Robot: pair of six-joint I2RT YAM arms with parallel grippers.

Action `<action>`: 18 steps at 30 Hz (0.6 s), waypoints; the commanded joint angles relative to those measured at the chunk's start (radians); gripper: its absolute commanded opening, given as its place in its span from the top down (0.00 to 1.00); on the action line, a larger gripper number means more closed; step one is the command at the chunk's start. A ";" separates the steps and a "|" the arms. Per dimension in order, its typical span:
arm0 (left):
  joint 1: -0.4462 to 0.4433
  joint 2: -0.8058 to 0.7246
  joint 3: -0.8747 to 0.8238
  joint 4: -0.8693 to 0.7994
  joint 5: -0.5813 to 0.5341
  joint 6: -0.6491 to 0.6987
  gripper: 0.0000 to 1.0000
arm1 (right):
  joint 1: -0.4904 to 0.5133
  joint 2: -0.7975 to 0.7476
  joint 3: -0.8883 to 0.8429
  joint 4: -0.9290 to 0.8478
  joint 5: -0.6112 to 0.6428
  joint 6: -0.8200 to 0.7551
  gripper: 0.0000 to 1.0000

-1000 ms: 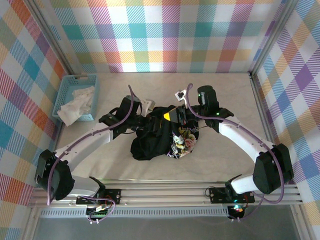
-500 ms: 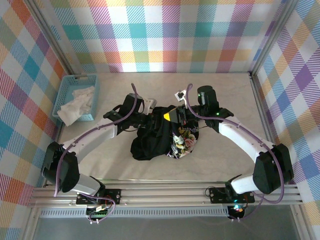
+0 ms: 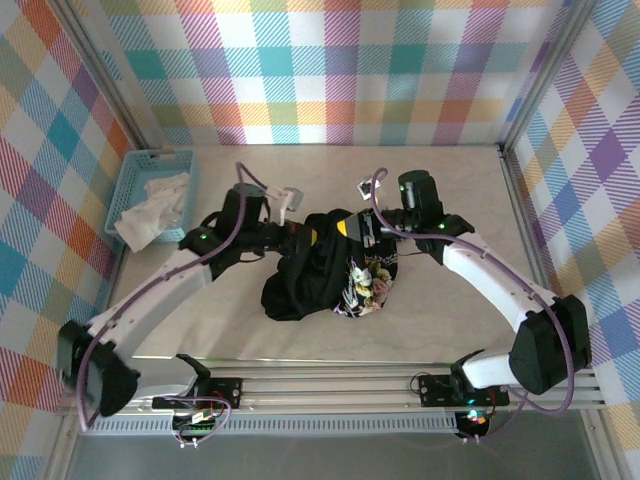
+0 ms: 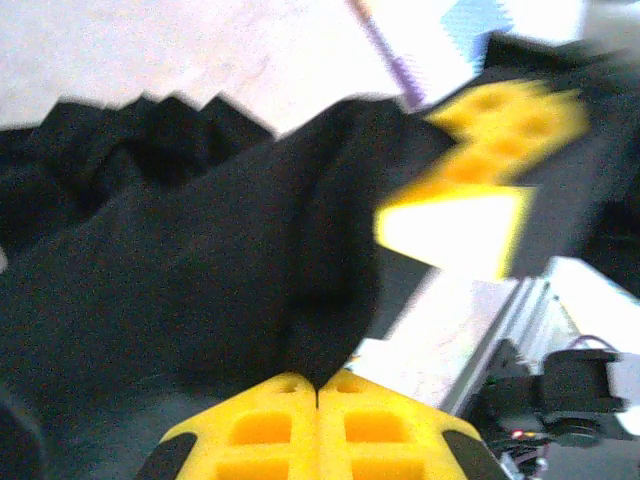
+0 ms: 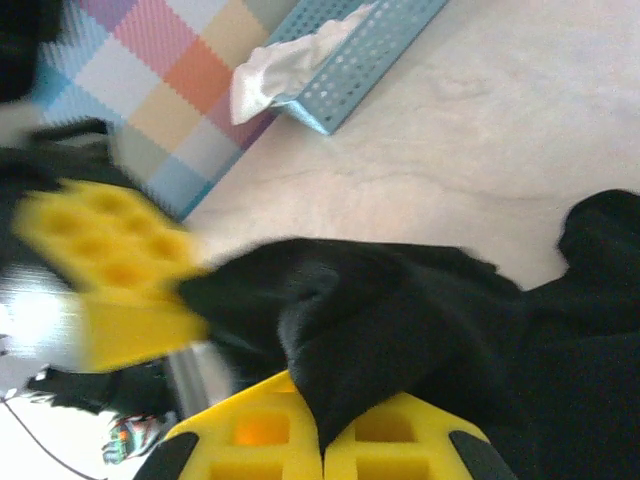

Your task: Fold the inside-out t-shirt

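Note:
The black t-shirt [image 3: 310,280] lies bunched in the middle of the table, its pale graphic print [image 3: 365,282] showing on the right side. My left gripper [image 3: 312,238] is shut on a fold of black fabric [image 4: 250,260] at the bunch's top edge. Right beside it, my right gripper [image 3: 345,228] is shut on another fold of the same edge [image 5: 420,330]. Both pinches [image 4: 318,385] [image 5: 322,440] show cloth between closed yellow fingers. Each wrist view also catches the other gripper's yellow fingers [image 4: 490,130] [image 5: 100,260] close by.
A light-blue plastic basket [image 3: 135,172] holding a white cloth [image 3: 155,205] stands at the table's back left, also in the right wrist view [image 5: 380,45]. Plaid walls enclose the table. A metal rail [image 3: 330,385] runs along the near edge.
My left gripper has closed on the shirt's top edge, and the left arm has swung its elbow out to the left. The right gripper kept its hold and shifted slightly back.

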 commanded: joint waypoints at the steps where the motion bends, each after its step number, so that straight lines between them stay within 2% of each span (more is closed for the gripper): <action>1: 0.008 -0.080 0.004 -0.032 0.063 -0.037 1.00 | -0.004 -0.036 0.039 -0.037 0.093 -0.081 0.97; 3: 0.008 -0.085 0.021 -0.050 0.099 -0.048 1.00 | -0.002 -0.042 0.045 -0.034 0.102 -0.091 0.93; 5: 0.008 -0.081 0.029 -0.039 0.146 -0.072 1.00 | 0.004 -0.046 0.052 -0.030 0.120 -0.092 0.85; 10: 0.008 -0.082 0.035 -0.013 0.137 -0.106 1.00 | 0.025 -0.051 0.110 -0.181 0.352 -0.094 0.64; 13: 0.008 -0.071 0.043 -0.003 0.117 -0.141 1.00 | 0.040 -0.127 0.067 -0.209 0.421 -0.141 0.56; 15: 0.008 -0.062 0.047 0.008 0.111 -0.167 1.00 | 0.058 -0.198 0.013 -0.186 0.380 -0.190 0.51; 18: 0.008 -0.053 0.058 0.006 0.106 -0.181 1.00 | 0.106 -0.301 -0.086 -0.102 0.231 -0.250 0.50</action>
